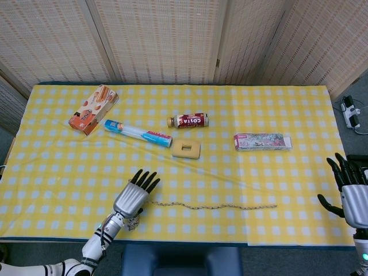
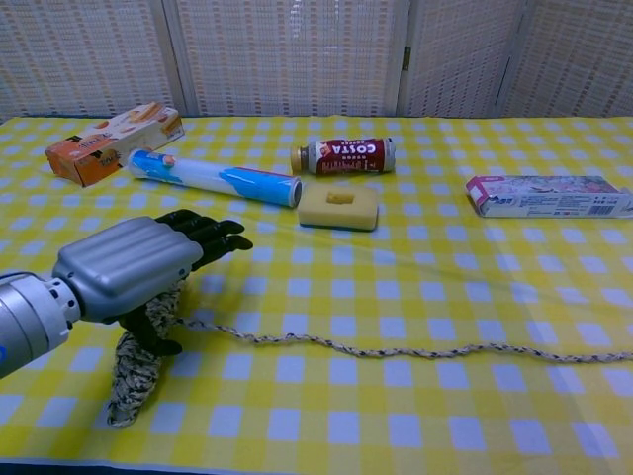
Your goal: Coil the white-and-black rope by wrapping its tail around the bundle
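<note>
1. Rope (image 2: 396, 350) lies along the near table edge, bundle (image 2: 134, 366) at left, tail trailing right;
2. your left hand (image 2: 134, 267) covers the bundle, thumb pressing it, fingers extended;
3. your right hand (image 1: 351, 192) hovers far right, fingers spread, empty.

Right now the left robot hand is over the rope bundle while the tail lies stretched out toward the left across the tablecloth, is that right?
Not quite: the tail runs toward the right, as the head view shows. The rest holds: the left robot hand is over the rope bundle on the tablecloth.
</note>
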{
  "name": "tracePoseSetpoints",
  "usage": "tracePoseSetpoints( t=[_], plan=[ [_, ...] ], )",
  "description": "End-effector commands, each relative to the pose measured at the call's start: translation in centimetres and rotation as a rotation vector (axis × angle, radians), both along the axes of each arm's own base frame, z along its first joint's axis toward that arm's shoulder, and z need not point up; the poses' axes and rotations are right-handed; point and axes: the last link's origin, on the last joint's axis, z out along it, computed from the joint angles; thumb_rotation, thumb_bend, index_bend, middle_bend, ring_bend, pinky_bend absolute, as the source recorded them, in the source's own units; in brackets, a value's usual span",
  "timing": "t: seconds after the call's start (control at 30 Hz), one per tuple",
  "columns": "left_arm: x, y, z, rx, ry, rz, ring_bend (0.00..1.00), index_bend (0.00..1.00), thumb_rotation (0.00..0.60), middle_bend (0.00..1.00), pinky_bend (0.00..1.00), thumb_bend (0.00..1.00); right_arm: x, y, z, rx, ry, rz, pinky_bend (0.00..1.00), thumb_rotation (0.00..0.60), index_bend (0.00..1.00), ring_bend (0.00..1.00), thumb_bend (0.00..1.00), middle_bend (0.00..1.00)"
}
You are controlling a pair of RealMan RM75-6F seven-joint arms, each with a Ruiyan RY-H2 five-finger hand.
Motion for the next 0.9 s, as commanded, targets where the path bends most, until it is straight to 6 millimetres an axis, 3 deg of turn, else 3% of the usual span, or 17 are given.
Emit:
tracePoseSetpoints(
  t=[0.03, 0.57, 0.9],
  plan=[
    [-1.1, -0.1, 1.2, 0.026, 0.028, 0.046, 0.00, 0.00, 0.600, 0.00, 0.00, 0.17, 0.0, 0.0, -0.1, 0.001, -0.002, 0.002, 0.06, 0.600, 0.00, 0.09, 0.29, 0.02],
    [-4.9, -2.5, 5.9, 0.083, -0.052, 0.331, 0.00, 0.03, 0.600, 0.00, 0.00, 0.17, -0.2, 0.0, -0.1, 0.005, -0.011, 0.002, 0.06, 0.600, 0.00, 0.08, 0.29, 0.02],
    [-5.5, -3.6, 5.6, 0.053, -0.100, 0.422, 0.07, 0.11, 0.600, 0.05, 0.02, 0.17, -0.4, -0.1, -0.3, 0.008, -0.018, 0.002, 0.06, 0.600, 0.00, 0.08, 0.29, 0.02]
  ],
)
